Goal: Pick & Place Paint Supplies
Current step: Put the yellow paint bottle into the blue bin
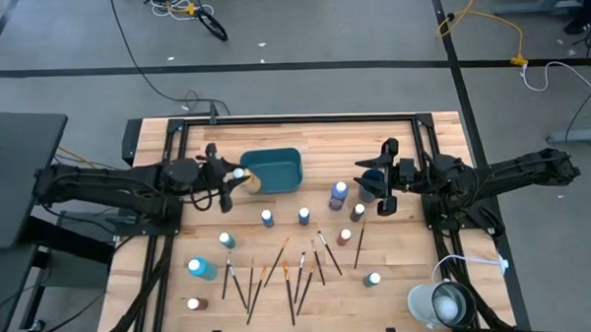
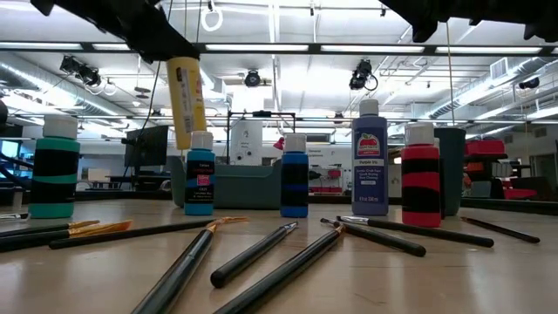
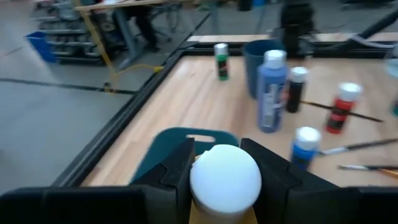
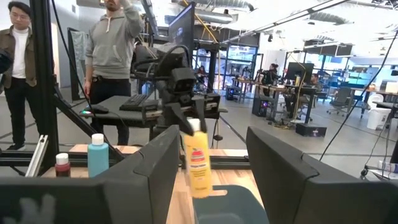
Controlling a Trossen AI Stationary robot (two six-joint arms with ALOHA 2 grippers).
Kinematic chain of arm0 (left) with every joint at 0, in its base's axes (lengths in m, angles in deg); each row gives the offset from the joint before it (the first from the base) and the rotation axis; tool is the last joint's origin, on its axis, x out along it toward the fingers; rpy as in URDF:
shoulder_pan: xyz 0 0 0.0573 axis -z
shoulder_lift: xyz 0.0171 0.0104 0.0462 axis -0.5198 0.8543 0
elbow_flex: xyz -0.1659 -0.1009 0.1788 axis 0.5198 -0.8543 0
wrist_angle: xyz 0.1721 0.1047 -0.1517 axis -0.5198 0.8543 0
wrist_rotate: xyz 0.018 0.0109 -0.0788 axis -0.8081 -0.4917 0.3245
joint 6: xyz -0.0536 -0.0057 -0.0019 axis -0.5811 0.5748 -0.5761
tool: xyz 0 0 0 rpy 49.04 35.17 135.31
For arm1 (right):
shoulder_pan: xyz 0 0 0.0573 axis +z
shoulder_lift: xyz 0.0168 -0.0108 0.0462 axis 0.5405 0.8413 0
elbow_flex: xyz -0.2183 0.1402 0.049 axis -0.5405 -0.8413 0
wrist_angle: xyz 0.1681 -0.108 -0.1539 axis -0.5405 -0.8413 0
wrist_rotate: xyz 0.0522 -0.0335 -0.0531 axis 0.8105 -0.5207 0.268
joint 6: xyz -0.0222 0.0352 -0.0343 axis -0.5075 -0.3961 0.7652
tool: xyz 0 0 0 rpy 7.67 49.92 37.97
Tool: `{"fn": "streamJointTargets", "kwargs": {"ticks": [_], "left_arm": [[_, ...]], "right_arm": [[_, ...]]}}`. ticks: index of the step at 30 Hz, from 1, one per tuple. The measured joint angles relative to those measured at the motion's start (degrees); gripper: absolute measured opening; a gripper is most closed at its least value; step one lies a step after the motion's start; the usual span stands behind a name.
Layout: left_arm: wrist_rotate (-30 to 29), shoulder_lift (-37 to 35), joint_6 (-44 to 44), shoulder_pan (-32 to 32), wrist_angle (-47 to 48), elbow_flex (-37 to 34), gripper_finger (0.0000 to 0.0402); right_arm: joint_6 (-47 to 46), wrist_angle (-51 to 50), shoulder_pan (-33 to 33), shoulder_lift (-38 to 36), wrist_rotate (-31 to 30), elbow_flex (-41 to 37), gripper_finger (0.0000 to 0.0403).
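left gripper (image 1: 239,175) clamped on yellow bottle (image 2: 186,100) (over teal tray (image 1: 276,170) edge) | right gripper (image 1: 382,183) fingers apart

Count from above. I see ten paint bottles (image 1: 338,194), one of them the yellow bottle (image 1: 240,174). I make it about ten paintbrushes (image 1: 274,266) on the desk (image 1: 407,241); some overlap, so the count is not exact. One teal tray (image 1: 274,170). One dark blue cup (image 3: 256,62). Two people (image 4: 115,50) stand behind.

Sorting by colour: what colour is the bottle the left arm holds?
Yellow bottle, white cap, clearest in the low view.
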Motion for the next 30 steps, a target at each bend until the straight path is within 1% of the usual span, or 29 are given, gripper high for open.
{"fn": "streamJointTargets", "kwargs": {"ticks": [6,9,18,23,30], "left_arm": [[-0.1,5.0,-0.6,-5.7,-0.8,0.0,0.0122],[-0.1,7.9,-0.8,-8.0,-3.8,0.0,0.0122],[-0.2,16.1,-6.1,-12.1,-5.2,0.0,0.0123],[-2.5,18.5,-7.7,-13.0,-6.8,0.0,0.0124],[-3.0,18.6,-11.3,-15.2,-7.0,0.0,0.0123]], "right_arm": [[0.0,0.3,0.0,0.6,0.0,0.1,0.0191],[0.0,0.3,0.0,0.9,0.0,0.0,0.0191],[0.0,0.5,0.0,1.4,-0.3,0.0,0.0191],[0.0,0.4,0.0,1.4,-0.3,0.0,0.0191],[0.0,0.2,0.0,1.4,-0.3,0.0,0.0191]]}}
